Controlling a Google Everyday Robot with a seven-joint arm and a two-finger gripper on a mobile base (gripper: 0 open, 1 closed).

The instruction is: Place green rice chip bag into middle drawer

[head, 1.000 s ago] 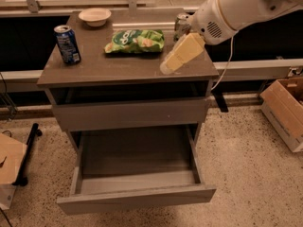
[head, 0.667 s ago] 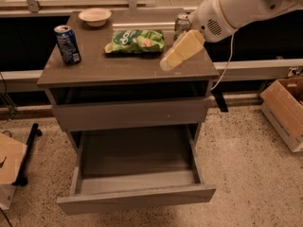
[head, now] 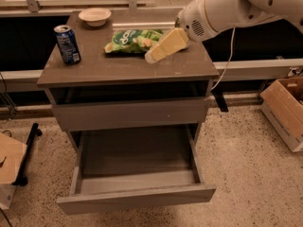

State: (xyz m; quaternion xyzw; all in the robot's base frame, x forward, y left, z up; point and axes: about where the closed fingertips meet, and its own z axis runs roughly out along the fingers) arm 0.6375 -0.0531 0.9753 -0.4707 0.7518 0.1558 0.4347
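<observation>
the hand point(head: 152, 56), a pale yellowish wedge at the end of the white arm point(head: 222, 8), reaches in from the right and slants down onto the bench point(head: 118, 70), its tip low at the right end of the green rice chip bag point(head: 130, 40); it is released, but whether it truly touches the bag cannot be told. the bag lies flat on the bench top, towards the back and near the middle, not lifted. a blue soda can point(head: 67, 43) stands upright at the left and a small pale bowl point(head: 94, 16) sits at the back. below, the upper drawer front point(head: 130, 115) is closed, and the middle drawer point(head: 137, 200) is pulled well out with nothing in it
</observation>
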